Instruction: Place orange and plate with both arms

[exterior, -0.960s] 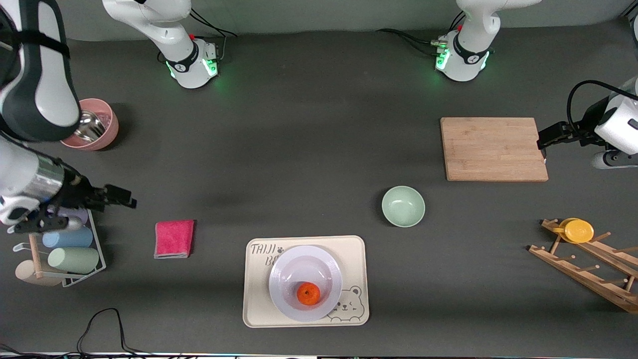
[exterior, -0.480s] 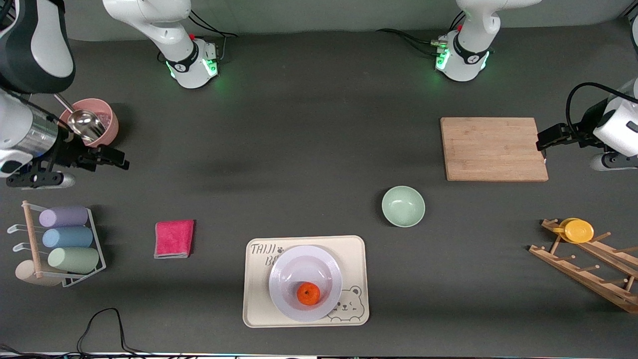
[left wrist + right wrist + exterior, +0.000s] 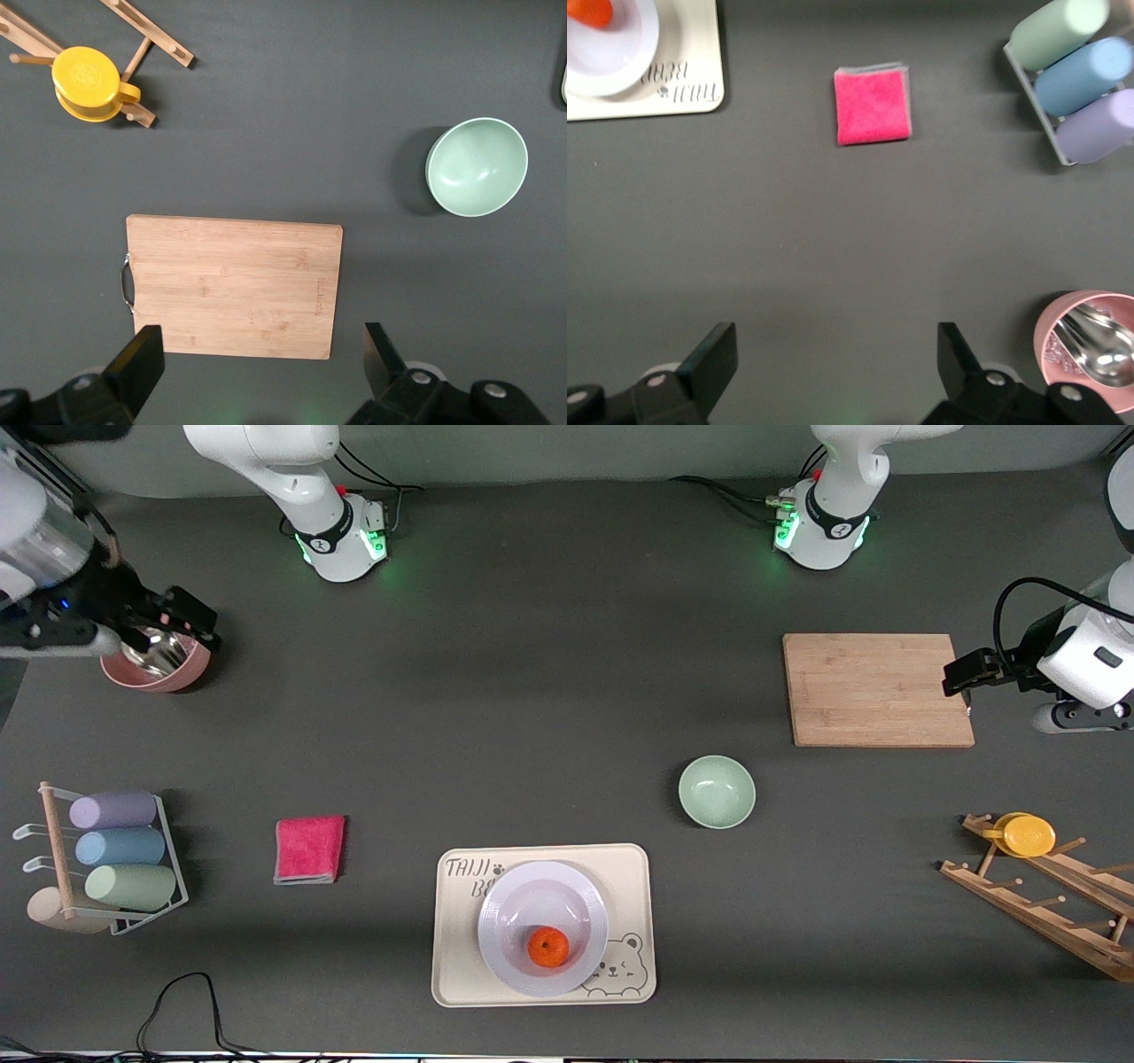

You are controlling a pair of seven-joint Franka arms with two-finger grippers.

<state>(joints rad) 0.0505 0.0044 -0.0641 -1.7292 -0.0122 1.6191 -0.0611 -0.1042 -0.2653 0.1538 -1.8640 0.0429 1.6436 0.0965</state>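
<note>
The orange (image 3: pixel 548 946) lies in the white plate (image 3: pixel 507 911), which rests on the beige bear-printed tray (image 3: pixel 456 948) near the front camera. A corner of the plate (image 3: pixel 620 53) and the orange (image 3: pixel 589 11) show in the right wrist view. My right gripper (image 3: pixel 182 622) is open and empty, up over the pink bowl (image 3: pixel 182 677) at the right arm's end. Its fingers (image 3: pixel 713 363) stand wide apart. My left gripper (image 3: pixel 961 676) is open and empty over the edge of the wooden cutting board (image 3: pixel 877 689), with its fingers (image 3: pixel 142 363) wide apart.
A pale-green bowl (image 3: pixel 717 791) sits between the board and the tray. A pink cloth (image 3: pixel 309 849) lies beside the tray. A rack of pastel cups (image 3: pixel 111 850) stands at the right arm's end. A wooden rack with a yellow cup (image 3: pixel 1028 835) stands at the left arm's end.
My right gripper has swung away from the cup rack toward the robots' side and now hangs over the pink bowl. My left gripper has shifted slightly over the board's edge.
</note>
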